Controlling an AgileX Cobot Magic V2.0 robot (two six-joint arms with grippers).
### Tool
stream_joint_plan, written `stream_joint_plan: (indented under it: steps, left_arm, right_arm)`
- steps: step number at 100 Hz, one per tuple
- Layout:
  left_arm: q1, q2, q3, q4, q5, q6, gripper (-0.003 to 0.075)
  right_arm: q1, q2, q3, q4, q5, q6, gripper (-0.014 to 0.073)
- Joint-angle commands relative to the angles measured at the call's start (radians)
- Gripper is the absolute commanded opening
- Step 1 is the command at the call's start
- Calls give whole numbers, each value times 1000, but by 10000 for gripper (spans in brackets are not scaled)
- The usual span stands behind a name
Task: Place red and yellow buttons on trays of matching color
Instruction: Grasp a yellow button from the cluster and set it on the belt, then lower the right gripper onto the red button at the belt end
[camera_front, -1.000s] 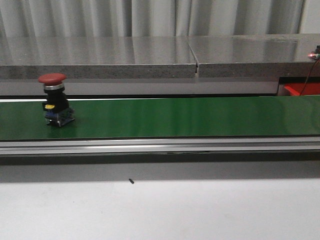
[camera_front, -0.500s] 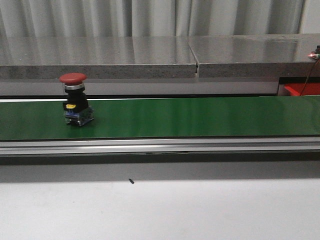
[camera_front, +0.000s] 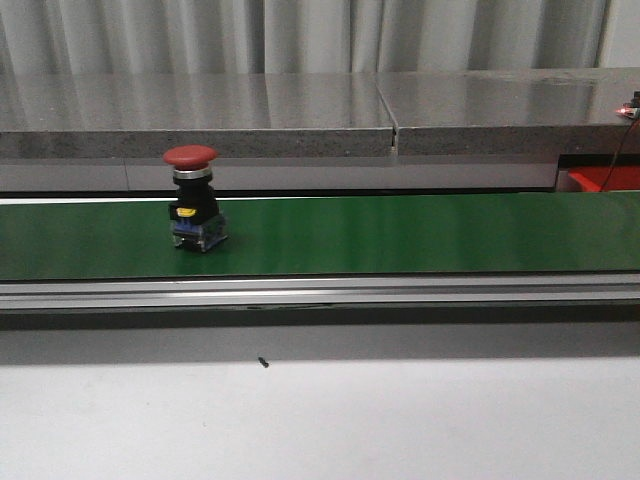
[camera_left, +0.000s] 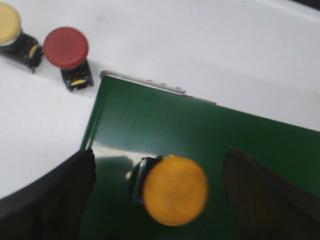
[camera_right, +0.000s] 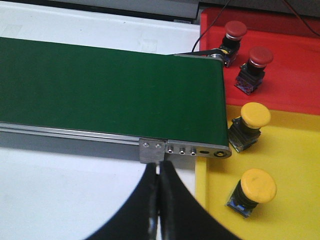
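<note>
In the front view, the white table is seen nearest, and beyond it the green belt runs across, with a red button standing upright on it at about 9 o'clock from the belt's middle; a grey ledge lies farthest back. In the left wrist view, the left gripper is held with its fingers spread apart on either side of a yellow button that sits on the belt; no contact with it is seen. Beyond the belt's end, a second red button and a pale yellow button rest on the table. In the right wrist view, the right gripper is seen with its fingers pressed together and nothing between them. Beside the belt's end, two yellow buttons lie on the yellow tray, and farther off two red ones lie on the red tray.
</note>
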Motion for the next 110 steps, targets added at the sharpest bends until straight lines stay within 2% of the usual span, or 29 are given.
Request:
stream_joint_plan:
  steps: [1,7,14,21,33,36,64,110]
  left_arm:
    - [-7,-90,-25,-105,-11,67,525]
    - [-7,-127,-18,-109,-6,74,508]
    - [-7,-177,0,-109,-6,84,438]
    - [-11,-228,25,-109,-6,90,307]
    - [-40,-312,79,-107,-6,118,24]
    - [-52,-331,94,-107,-6,118,-22]
    - [-134,-507,245,-107,-14,118,-20]
    - [-133,-741,400,-109,-112,118,-20]
  right_arm:
    - [2,1,-26,-4,-68,-10,-67]
    - [2,1,-26,-4,-68,-10,-67]
    - [2,1,-26,-4,-68,-10,-67]
    - [2,1,-26,-4,-68,-10,-67]
    - [2,1,-26,-4,-68,-10,-67]
    - [2,1,-26,-4,-68,-10,-67]
    - [2,1,-26,-4,-68,-10,-67]
    - [2,1,-26,-4,-68,-10,-67]
